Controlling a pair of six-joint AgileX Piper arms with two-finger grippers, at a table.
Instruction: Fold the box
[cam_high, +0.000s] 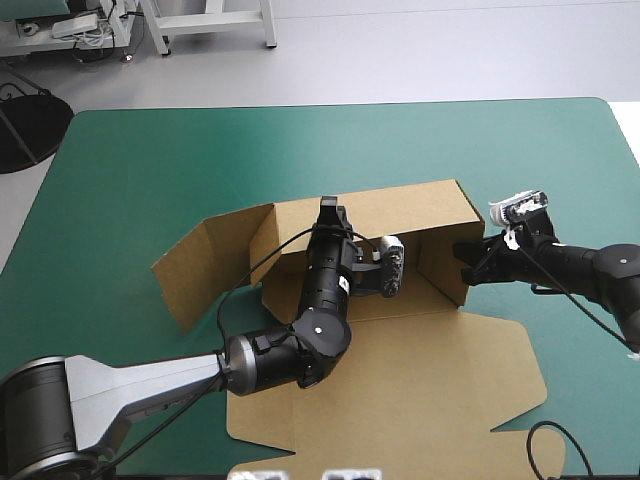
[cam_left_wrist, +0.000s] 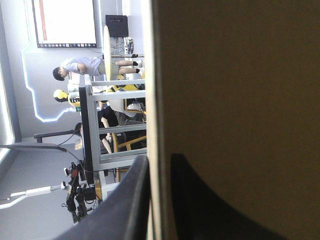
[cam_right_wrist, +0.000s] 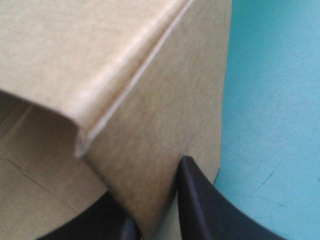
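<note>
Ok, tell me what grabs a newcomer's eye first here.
The brown box stands half built in the middle of the teal-green cover, with walls raised on its far side and a broad panel flat toward the near edge. The left gripper reaches across it and pinches the far wall. The right gripper pinches the wall toward the table's right edge.

Right hand (cam_right_wrist: 150, 202) pinches a wall of the box (cam_right_wrist: 165, 110).

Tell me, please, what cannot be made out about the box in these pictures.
- High view: part of the box floor, covered by the left gripper.
- Left wrist view: its overall shape; one wall fills the right half of the view.
- Right wrist view: the right gripper, one finger partly behind the wall.
</note>
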